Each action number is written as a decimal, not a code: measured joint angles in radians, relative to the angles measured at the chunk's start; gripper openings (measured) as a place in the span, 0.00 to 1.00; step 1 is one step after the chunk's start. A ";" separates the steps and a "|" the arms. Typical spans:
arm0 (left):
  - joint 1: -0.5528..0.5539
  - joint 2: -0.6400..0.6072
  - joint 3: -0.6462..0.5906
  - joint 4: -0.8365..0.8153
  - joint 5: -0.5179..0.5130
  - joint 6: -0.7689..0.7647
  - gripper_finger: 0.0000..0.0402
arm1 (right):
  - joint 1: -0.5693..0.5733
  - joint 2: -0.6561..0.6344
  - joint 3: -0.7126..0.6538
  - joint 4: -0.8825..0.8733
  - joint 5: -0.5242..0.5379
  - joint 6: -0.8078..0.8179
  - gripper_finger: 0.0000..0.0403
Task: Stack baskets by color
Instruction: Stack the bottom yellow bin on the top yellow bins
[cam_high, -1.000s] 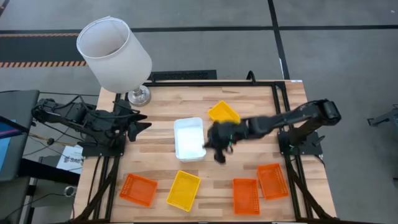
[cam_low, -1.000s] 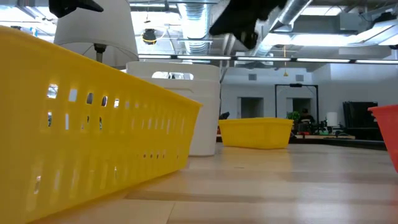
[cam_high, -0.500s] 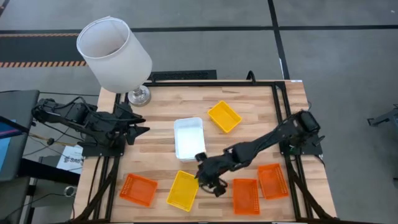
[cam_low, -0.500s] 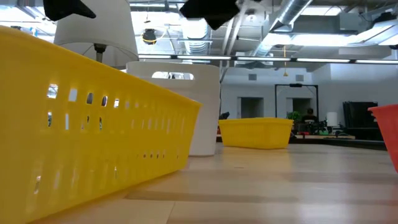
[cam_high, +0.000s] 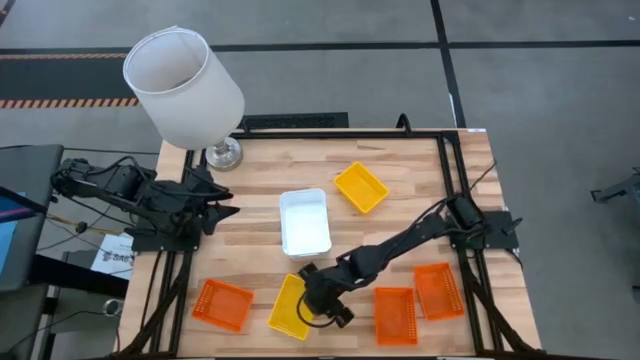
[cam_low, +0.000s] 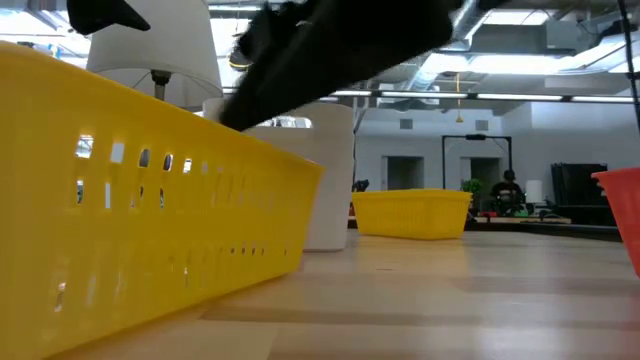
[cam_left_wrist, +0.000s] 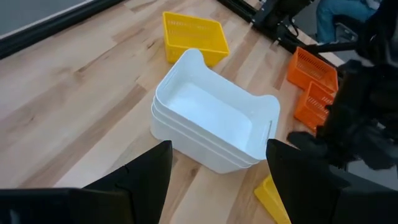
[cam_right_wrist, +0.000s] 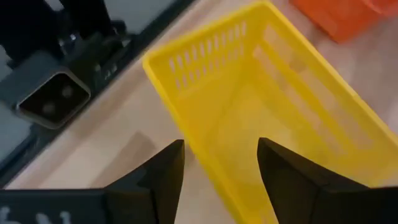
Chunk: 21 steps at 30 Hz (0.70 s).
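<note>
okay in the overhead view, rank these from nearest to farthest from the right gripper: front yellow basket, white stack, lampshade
1. Front yellow basket, front edge, directly under the right gripper.
2. White stack, table middle.
3. Lampshade, far left corner.

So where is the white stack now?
In the high view the white stack stands mid-table, beside the far yellow basket.
</note>
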 joint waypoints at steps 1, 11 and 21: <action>0.000 0.000 0.000 -0.005 -0.001 0.000 0.62 | 0.000 0.002 -0.001 -0.026 -0.001 0.001 0.55; 0.000 0.000 0.000 -0.008 -0.003 -0.002 0.62 | -0.009 0.034 -0.001 -0.076 0.022 -0.026 0.49; 0.000 0.000 0.000 -0.009 -0.009 0.005 0.62 | -0.001 0.006 -0.001 -0.150 0.023 0.018 0.04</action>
